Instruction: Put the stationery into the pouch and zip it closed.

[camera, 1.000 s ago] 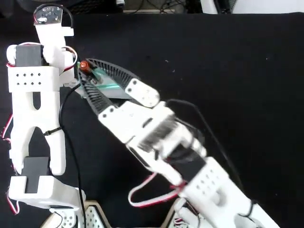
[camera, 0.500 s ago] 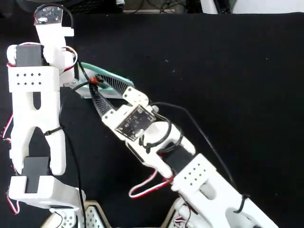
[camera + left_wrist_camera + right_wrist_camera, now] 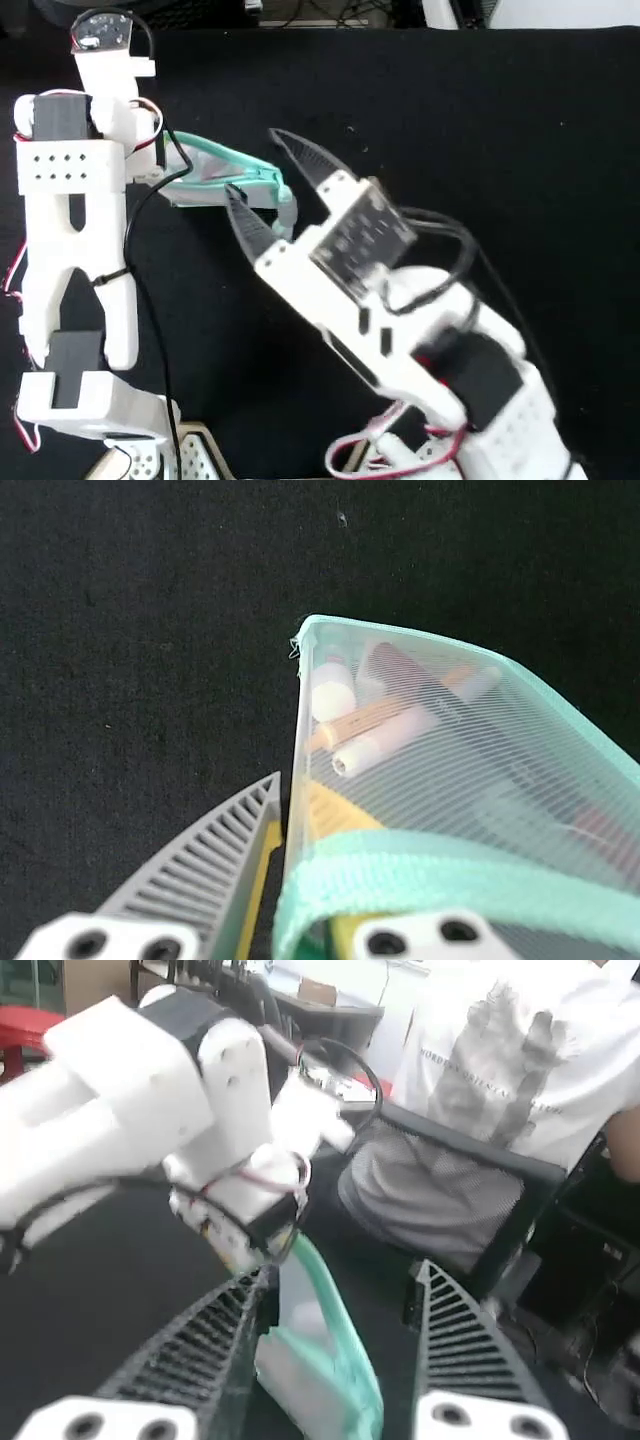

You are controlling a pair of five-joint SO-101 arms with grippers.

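The pouch (image 3: 215, 180) is clear mesh with a teal zip edge, and my left gripper (image 3: 165, 180) is shut on one end of it at the left arm's far end. In the left wrist view the pouch (image 3: 450, 780) hangs from my left gripper (image 3: 300, 880). Inside it lie pens (image 3: 385, 740) and a white cap (image 3: 333, 695). My right gripper (image 3: 252, 162) stands open at the pouch's free end, one finger on each side of it. In the right wrist view the pouch (image 3: 320, 1360) sits just beyond the open right gripper (image 3: 342, 1270).
The table is covered in black cloth (image 3: 500, 130), with wide free room to the right and at the back. The left arm's white body (image 3: 70, 230) stands along the left edge. Red and black cables (image 3: 370, 440) trail by the right arm's base.
My right gripper, down at the pouch's end near the left arm before, has drawn back to the right, turned its wrist and opened. The pouch's teal edge now shows stretched out rightward.
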